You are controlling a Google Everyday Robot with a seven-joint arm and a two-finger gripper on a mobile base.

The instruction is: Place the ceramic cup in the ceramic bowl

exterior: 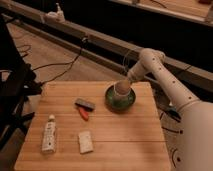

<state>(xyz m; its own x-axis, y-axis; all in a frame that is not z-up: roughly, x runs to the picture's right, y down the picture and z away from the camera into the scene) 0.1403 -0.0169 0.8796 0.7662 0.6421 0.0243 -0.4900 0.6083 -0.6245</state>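
Wooden table stands before you on a brown floor, with a long rail behind it. Your gripper is over the table's far right corner, just at the ceramic cup. The ceramic cup sits tilted inside the ceramic bowl, which rests close to the far edge near the right corner. At the middle you see a dark block touching a red object. Near the left front corner lies a white tube, and a white rectangular block lies beside it.
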